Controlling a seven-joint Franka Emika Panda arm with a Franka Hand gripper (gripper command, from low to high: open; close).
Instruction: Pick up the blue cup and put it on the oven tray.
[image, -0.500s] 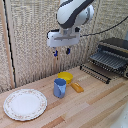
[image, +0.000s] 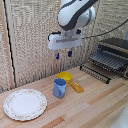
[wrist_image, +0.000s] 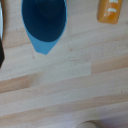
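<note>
Hovering open-jawed, tool empty, well above blue cup, which stands upright on the surface below. Cup looks light, rigid, slick plastic; judged best pinched across the rim wall, clear of handle.

A: Surface — light wood planks, seams running across; grain is plain in the wrist view.

B: Lying on it?

A: Floral white plate at the exterior view's left. Blue cup upright near the middle. Yellow bowl just behind it, an orange piece beside both. Toaster oven at the exterior view's right, its oven tray showing parallel bars.

B: Plate and cup touching?

A: Apart.
</note>
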